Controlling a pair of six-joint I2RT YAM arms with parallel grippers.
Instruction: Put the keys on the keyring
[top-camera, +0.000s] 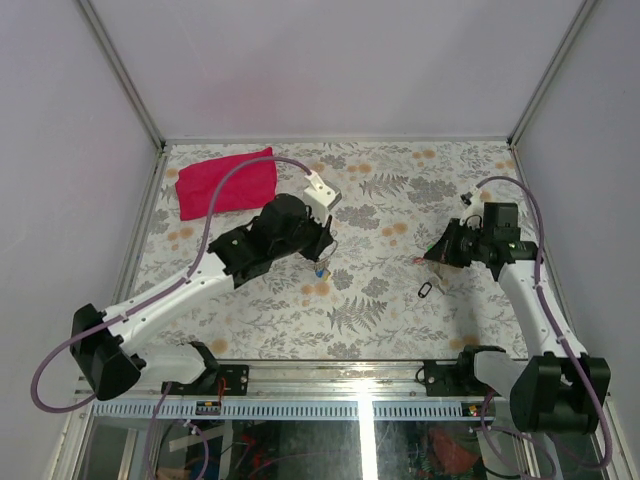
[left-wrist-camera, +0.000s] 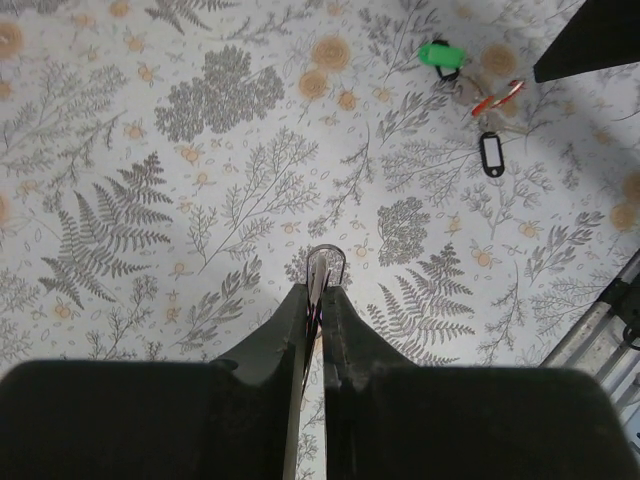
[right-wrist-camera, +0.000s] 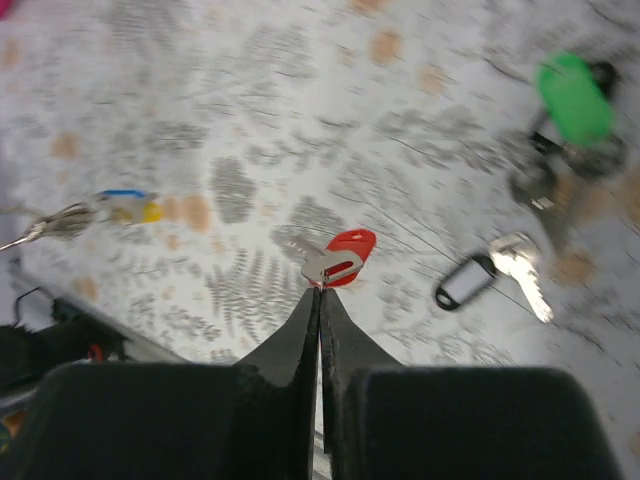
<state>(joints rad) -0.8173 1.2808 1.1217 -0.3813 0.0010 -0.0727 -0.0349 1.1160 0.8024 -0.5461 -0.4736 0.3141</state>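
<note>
My left gripper (left-wrist-camera: 322, 290) is shut on the thin silver keyring (left-wrist-camera: 326, 262), which pokes out past its tips above the table's middle. Blue and yellow key tags (top-camera: 322, 268) hang below that gripper (top-camera: 325, 247); in the right wrist view they show at the far left (right-wrist-camera: 125, 206). My right gripper (right-wrist-camera: 320, 292) is shut on a silver key with a red tag (right-wrist-camera: 342, 260), to the right of the middle (top-camera: 432, 258). A key with a green tag (right-wrist-camera: 575, 98) lies on the table beyond it, and a key with a black tag (right-wrist-camera: 465, 283) lies in front of it.
A pink cloth (top-camera: 225, 182) lies at the back left of the fern-patterned table (top-camera: 380, 300). White walls with metal posts close in the sides and back. A metal rail (top-camera: 350, 385) runs along the near edge by the arm bases.
</note>
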